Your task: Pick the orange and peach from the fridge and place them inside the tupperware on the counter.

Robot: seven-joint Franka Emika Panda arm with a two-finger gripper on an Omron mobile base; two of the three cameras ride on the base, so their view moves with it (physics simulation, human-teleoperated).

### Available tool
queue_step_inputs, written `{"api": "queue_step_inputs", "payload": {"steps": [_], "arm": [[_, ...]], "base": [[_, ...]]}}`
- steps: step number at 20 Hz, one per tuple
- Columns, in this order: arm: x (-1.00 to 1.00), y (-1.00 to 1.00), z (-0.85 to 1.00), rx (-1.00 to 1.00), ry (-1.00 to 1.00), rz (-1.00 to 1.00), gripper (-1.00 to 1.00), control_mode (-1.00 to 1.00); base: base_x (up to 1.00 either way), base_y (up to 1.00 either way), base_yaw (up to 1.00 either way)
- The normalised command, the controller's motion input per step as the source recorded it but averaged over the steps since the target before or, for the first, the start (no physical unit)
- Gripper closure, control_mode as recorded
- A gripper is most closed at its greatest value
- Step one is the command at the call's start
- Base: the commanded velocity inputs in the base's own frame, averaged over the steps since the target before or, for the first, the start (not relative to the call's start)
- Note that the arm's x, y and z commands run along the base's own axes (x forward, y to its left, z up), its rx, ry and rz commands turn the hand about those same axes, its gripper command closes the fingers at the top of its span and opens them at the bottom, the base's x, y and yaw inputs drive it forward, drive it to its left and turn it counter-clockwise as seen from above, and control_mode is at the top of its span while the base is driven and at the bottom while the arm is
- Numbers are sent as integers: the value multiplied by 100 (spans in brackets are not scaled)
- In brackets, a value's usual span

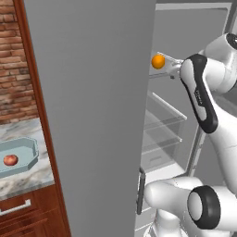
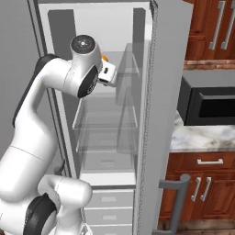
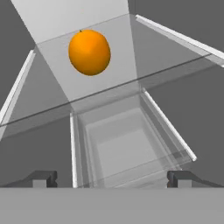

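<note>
Fingers (image 3: 112,178) spread wide, empty, near orange (image 3: 89,51) on fridge (image 2: 96,27) shelf.

Kitchen: fridge (image 2: 165,92), marble counter (image 1: 23,178)

The white arm rises from its base, bends at a dark-jointed elbow and reaches forward at about shoulder height, the forearm rising steeply and the wrist turned so the hand points ahead. The gripper (image 3: 112,178) has its jaws spread wide, the two dark fingertips (image 3: 43,178) standing far apart with nothing between them. Ahead of the pincer and a little above its midline, slightly toward the left tip, sits the orange (image 3: 89,51), untouched and well clear.
</note>
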Motion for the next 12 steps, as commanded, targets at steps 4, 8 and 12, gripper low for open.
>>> {"api": "queue_step_inputs", "payload": {"steps": [4, 8, 12], "arm": [[50, 0, 39, 0, 0, 0, -100, -100], [35, 0, 39, 0, 0, 0, -100, -100], [27, 0, 11, 0, 0, 0, -100, -100]], "base": [[0, 0, 0], [0, 0, 0], [0, 0, 0]]}}
